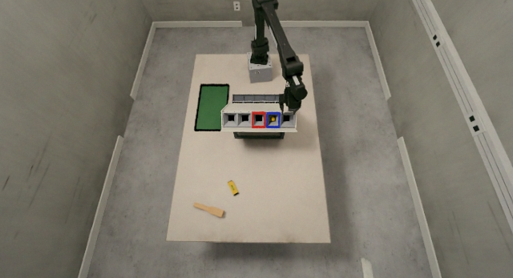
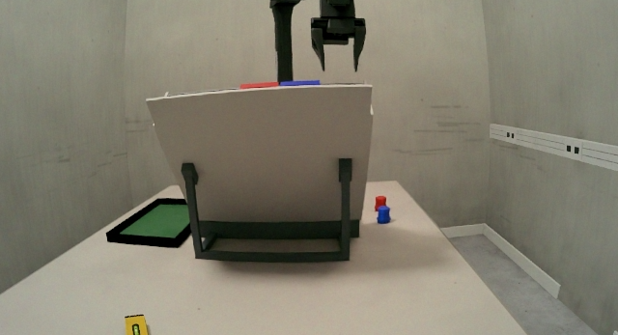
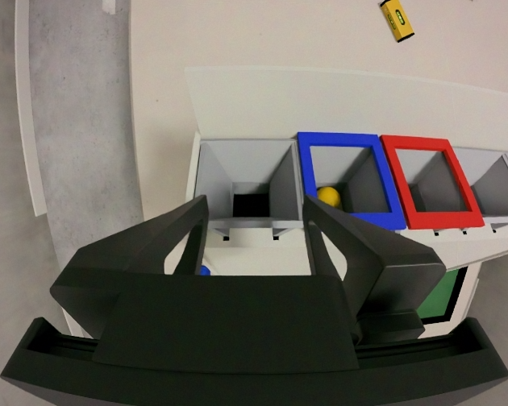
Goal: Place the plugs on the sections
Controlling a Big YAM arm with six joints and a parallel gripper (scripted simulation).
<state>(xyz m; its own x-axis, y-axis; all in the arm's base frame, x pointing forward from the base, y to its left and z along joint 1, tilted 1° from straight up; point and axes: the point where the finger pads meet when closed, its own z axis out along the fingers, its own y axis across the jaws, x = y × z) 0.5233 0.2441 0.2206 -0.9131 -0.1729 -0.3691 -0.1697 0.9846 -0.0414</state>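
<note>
A white covered box point(image 2: 261, 147) point(image 1: 258, 130) point(image 3: 333, 102) carries a row of funnels on top. The blue-banded funnel point(image 1: 272, 119) point(image 3: 348, 138) point(image 2: 299, 83) holds a yellow marble point(image 1: 272, 118) point(image 3: 328, 195) that sits in its throat. The red-banded funnel point(image 1: 258, 119) point(image 3: 420, 142) point(image 2: 258, 85) beside it looks empty. My gripper point(image 2: 338, 65) point(image 3: 255, 203) point(image 1: 286, 110) is open and empty, hovering above the plain end funnel point(image 3: 250, 192) next to the blue one. The red plug point(image 2: 380, 202) and the blue plug point(image 2: 383, 214) stand on the table to the right of the box; a bit of the blue plug shows in the wrist view point(image 3: 205, 271).
A green tray with a black rim point(image 1: 211, 106) point(image 2: 154, 221) point(image 3: 438, 299) lies beside the box. A yellow block point(image 1: 232, 187) point(image 2: 135, 324) point(image 3: 396, 19) and a wooden spatula point(image 1: 208, 209) lie on the table. A grey sectioned trough point(image 1: 256, 98) runs along the box's side towards the arm's base.
</note>
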